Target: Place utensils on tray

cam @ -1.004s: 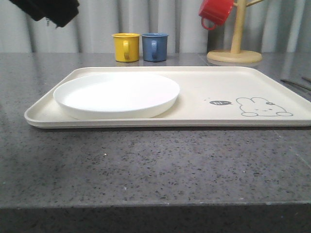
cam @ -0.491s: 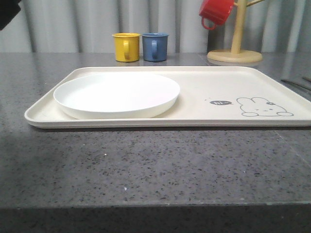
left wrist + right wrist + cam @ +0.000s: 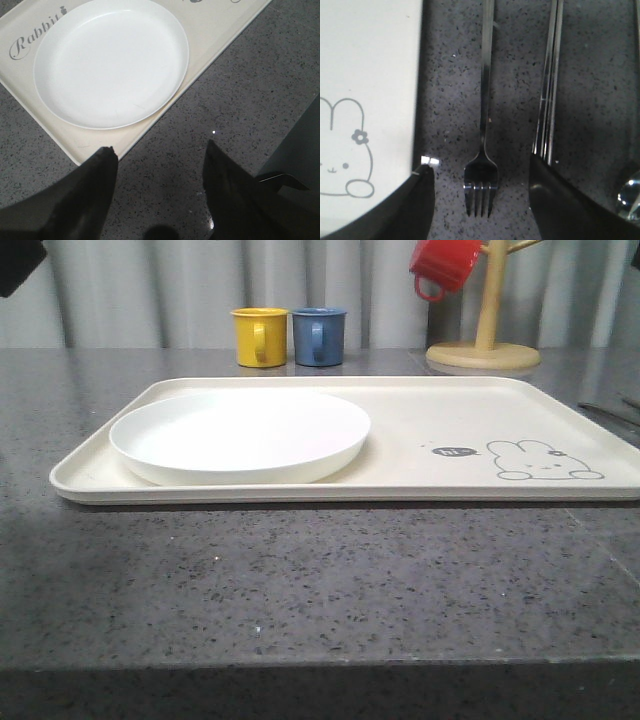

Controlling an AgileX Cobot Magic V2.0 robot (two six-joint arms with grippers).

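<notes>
**A:** Tray (image 3: 420, 410) first: it lies flat on the grey counter (image 3: 320, 580), bunny print toward the right end, and the white plate (image 3: 240, 435) already sits inside its left half.

**B:** And the cutlery?

**A:** All off the tray. In the right wrist view the fork (image 3: 482, 150) lies on the counter just beside the tray's rim, tines toward the camera. The chopsticks (image 3: 549, 85) lie parallel on its far side, and a spoon (image 3: 631, 192) is partly visible at the edge.

**B:** So which step is this?

**A:** My guess: plate done, fork next. The right gripper (image 3: 480, 185) hangs over the fork with its jaws spread wide on either side of the tines, empty. It needs to descend and close across the thin handle, which lies flat and may be hard to pinch.

**B:** The left arm?

**A:** The left gripper (image 3: 159, 155) is released too, hovering over bare counter near the plate's corner of the tray.

**B:** Any change?

**A:** A second ago a dark arm filled the front view's upper left; now only a sliver remains.
</notes>
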